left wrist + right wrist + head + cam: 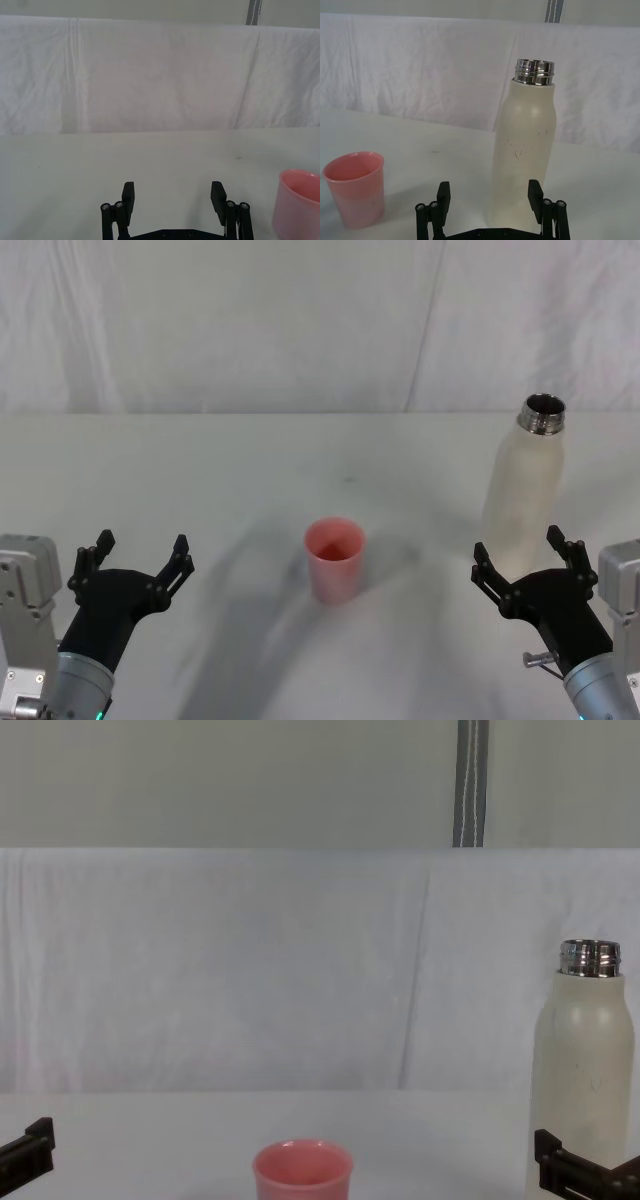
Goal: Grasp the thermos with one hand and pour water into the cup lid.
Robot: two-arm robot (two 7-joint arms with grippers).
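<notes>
Thermos (pixel 525 490) stands upright on the bench's right side, just beyond the right gripper (pixel 524 555), jaws apart (left gripper (pixel 140 558) likewise, idle). Tall and uncapped, it could topple toward the cup lid (pixel 334 558) if nudged off-centre.

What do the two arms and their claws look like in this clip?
Both match: the left claw and right claw are black plastic with two notched, linked fingers each, on black tapered mounts. Behind them come silver-grey cylinders with greenish lights and pale grey wrist blocks. A small metal screw juts beside the right mount.
</notes>
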